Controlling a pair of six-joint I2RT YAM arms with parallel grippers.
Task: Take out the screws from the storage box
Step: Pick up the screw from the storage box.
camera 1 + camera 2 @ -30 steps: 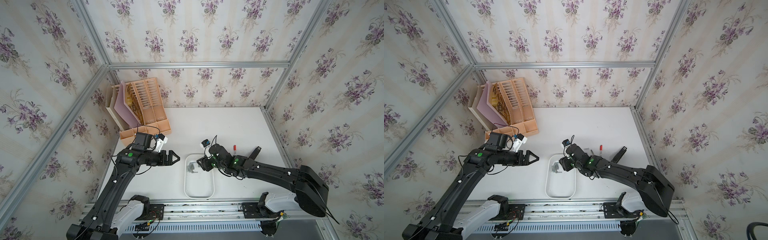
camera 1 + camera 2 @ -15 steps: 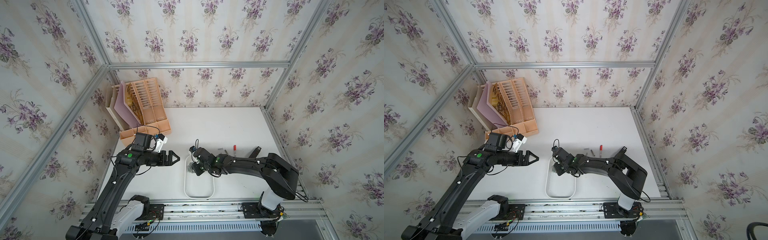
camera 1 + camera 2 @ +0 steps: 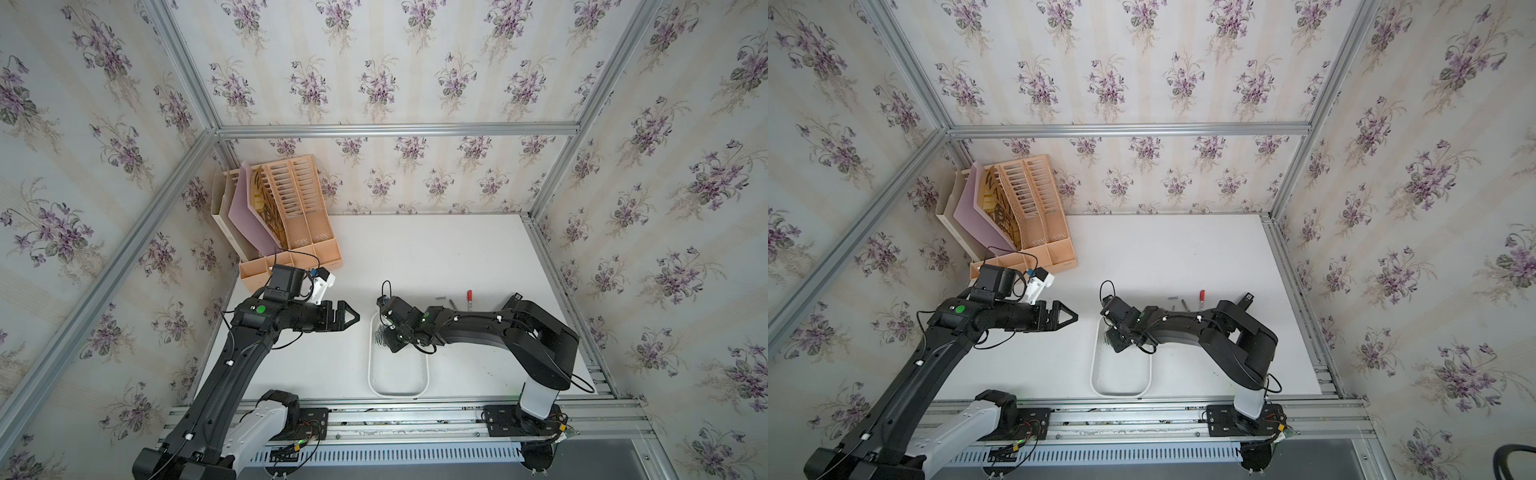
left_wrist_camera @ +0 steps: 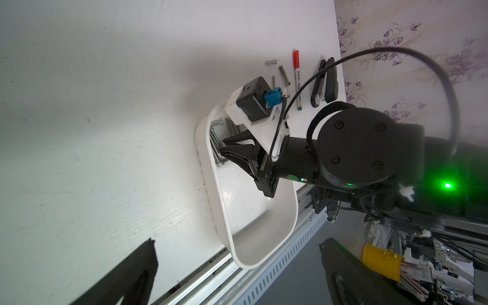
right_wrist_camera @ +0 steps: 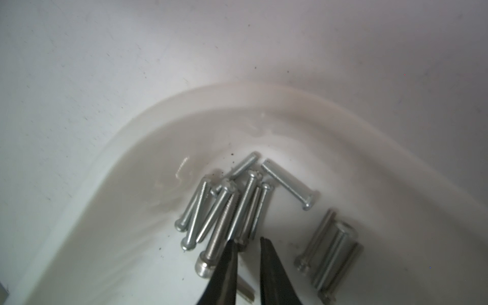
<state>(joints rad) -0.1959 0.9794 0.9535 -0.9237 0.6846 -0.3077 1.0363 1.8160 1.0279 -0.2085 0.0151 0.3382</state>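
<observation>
Our right pincer [image 5: 247, 240] holds its tips narrowly apart at one screw's end; we cannot tell if it grips. Most screws [image 5: 228, 206] are in the white box [image 4: 264, 237]; a few lie outside on the table [image 4: 105, 132] already.

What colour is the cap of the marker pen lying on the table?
Red; the cap shows best in the left wrist view.

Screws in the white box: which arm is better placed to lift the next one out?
Right. The right tool is down inside the storage box, its tips drawn narrow at the pile of screws. The left tool hangs open outside the box, off to its side.
</observation>
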